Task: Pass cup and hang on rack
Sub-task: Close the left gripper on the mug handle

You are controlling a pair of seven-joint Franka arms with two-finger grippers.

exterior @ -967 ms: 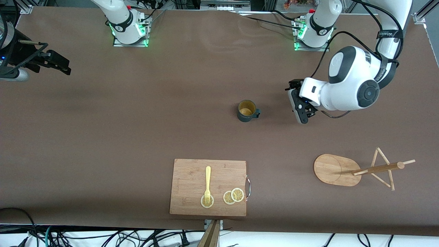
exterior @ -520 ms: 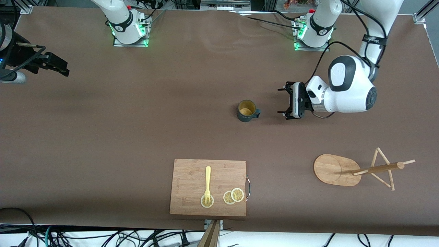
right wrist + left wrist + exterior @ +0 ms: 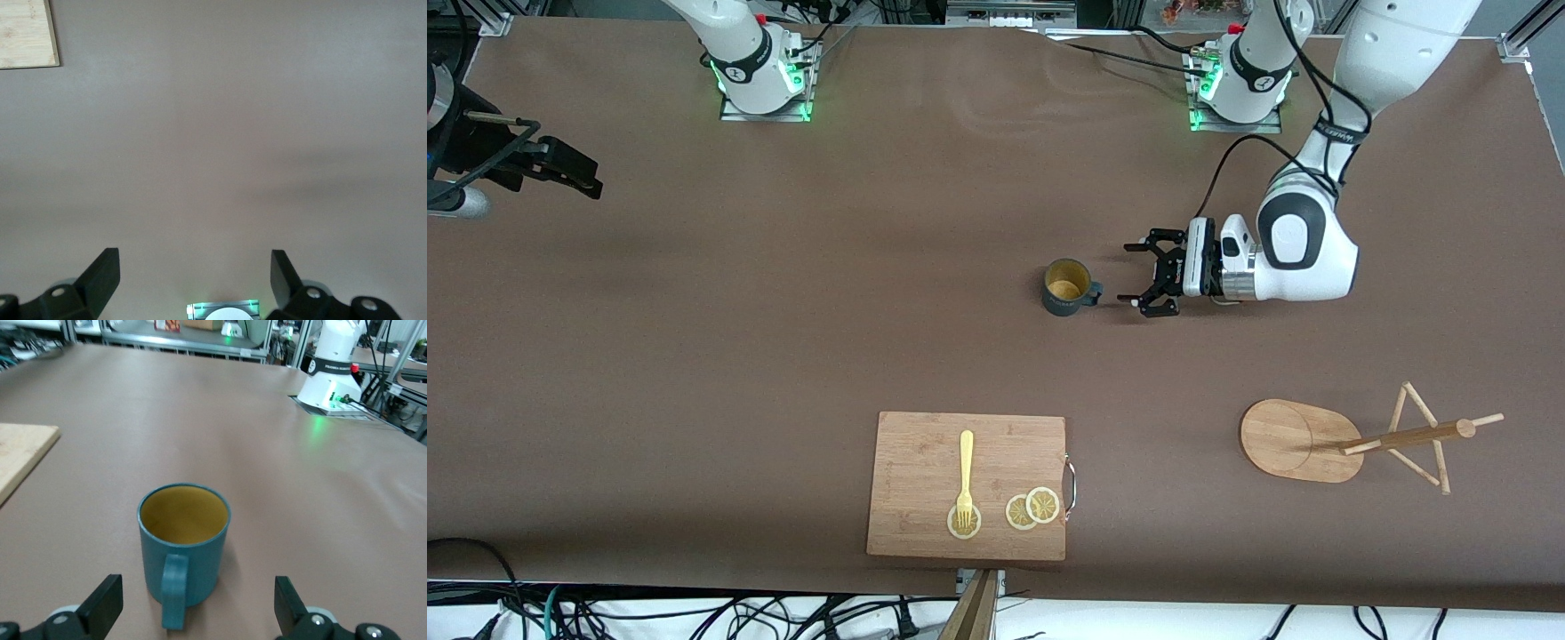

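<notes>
The dark teal cup (image 3: 1067, 286) stands upright mid-table, its yellowish inside showing and its handle toward the left arm's end. In the left wrist view the cup (image 3: 183, 547) stands just ahead of the fingers with its handle facing them. My left gripper (image 3: 1137, 276) is open, low over the table, a short gap from the handle, touching nothing; it also shows in its own view (image 3: 198, 605). The bamboo rack (image 3: 1403, 436) stands nearer the front camera at the left arm's end. My right gripper (image 3: 560, 164) waits open and empty at the right arm's end, as its own view (image 3: 193, 273) shows.
A wooden cutting board (image 3: 925, 453) lies near the front edge, bearing a yellow fork (image 3: 965, 476) and lemon slices (image 3: 1032, 508). A corner of the board shows in the left wrist view (image 3: 20, 450) and in the right wrist view (image 3: 27, 33).
My left gripper has turned to face the cup's handle, dropped lower and moved closer to the cup. The cup has not moved. The right gripper has barely shifted.
</notes>
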